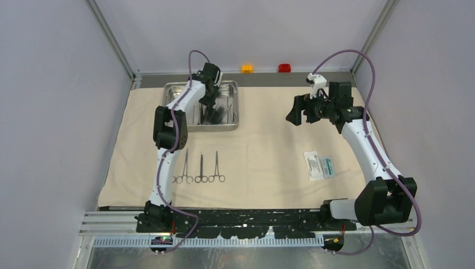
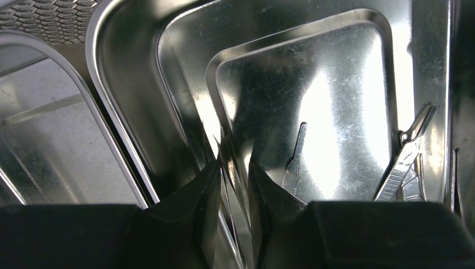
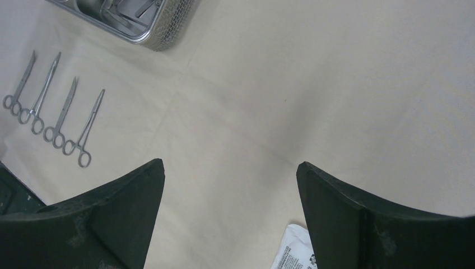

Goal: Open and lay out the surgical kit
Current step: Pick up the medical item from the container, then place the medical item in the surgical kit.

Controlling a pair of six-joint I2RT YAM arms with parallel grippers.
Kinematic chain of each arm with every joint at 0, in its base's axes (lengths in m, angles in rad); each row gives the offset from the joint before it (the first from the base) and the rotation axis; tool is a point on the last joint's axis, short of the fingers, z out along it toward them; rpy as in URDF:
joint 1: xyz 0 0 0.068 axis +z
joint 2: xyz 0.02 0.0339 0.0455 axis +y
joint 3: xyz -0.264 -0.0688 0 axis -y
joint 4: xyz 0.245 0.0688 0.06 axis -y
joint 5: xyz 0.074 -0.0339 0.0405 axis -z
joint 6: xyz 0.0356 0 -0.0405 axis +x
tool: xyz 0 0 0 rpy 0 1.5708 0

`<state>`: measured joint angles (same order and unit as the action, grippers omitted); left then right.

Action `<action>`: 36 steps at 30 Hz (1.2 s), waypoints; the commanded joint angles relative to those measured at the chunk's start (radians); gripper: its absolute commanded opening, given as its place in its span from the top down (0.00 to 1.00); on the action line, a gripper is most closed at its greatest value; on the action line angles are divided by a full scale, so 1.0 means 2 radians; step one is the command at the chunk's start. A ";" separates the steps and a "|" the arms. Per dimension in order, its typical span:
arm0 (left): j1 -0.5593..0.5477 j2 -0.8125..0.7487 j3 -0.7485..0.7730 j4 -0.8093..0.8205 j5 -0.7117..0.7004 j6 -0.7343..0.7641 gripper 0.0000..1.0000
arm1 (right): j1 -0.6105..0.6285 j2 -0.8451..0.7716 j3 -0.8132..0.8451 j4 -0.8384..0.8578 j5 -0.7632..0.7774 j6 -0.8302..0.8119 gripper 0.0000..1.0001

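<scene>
Steel tray [image 2: 347,67] holds the bent-down left gripper [image 2: 233,164], seemingly pinching a thin tool [image 2: 236,218] (right gripper [image 3: 231,162] spread).

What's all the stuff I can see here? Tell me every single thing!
cloth: one, beige, spread flat over the table
tray: one, shiny steel, on the cloth's far left part
thin tools: several, steel, lying in the tray; exact count unclear
forceps: four, silver, side by side on the cloth, nearer than the tray
packets: two, white and green, on the cloth's right side
orange button: one, orange, beyond the cloth's far edge
red button: one, red, right of the orange one
left claw: one, black, down in the tray, fingers either side of a thin steel tool; grip unclear
right claw: one, black, wide open above bare cloth
</scene>
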<state>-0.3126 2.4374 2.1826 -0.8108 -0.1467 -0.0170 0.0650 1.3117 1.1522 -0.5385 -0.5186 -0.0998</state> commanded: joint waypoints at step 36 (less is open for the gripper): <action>0.012 -0.293 -0.173 0.147 0.295 -0.161 1.00 | -0.001 0.015 0.014 -0.004 -0.044 -0.011 0.08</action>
<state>-0.2977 1.9678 1.9770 -0.6888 0.2554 -0.1791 0.0654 1.3422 1.1522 -0.5579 -0.5781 -0.1036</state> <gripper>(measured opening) 0.027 0.920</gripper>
